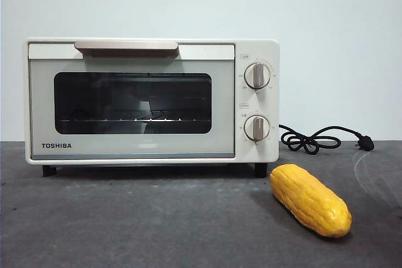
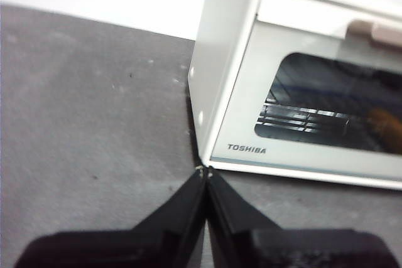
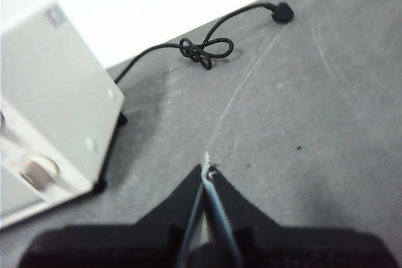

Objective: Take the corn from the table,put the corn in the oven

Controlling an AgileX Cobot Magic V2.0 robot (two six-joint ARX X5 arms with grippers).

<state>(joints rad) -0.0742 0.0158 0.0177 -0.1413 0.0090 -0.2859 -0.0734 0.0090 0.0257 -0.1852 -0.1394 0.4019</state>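
Corn lies on the table, off the oven's knob-side corner; both grippers pinched closed, empty.

The corn (image 1: 310,199) rests in front of the oven (image 1: 151,100), its long axis slanting away from the closed door. The right gripper (image 3: 208,171) hangs on that side, likely nearer; the left gripper (image 2: 204,172) faces the far corner. The table (image 1: 125,224) around is open.

Corn (image 1: 309,199) showing yellow-orange, bumpy; oven (image 1: 151,100) cream-white, dark glass window; desk (image 1: 138,224) mottled dark grey; cord (image 1: 317,138) black.

L hand (image 2: 205,174) & R hand (image 3: 208,171): jaws closed.
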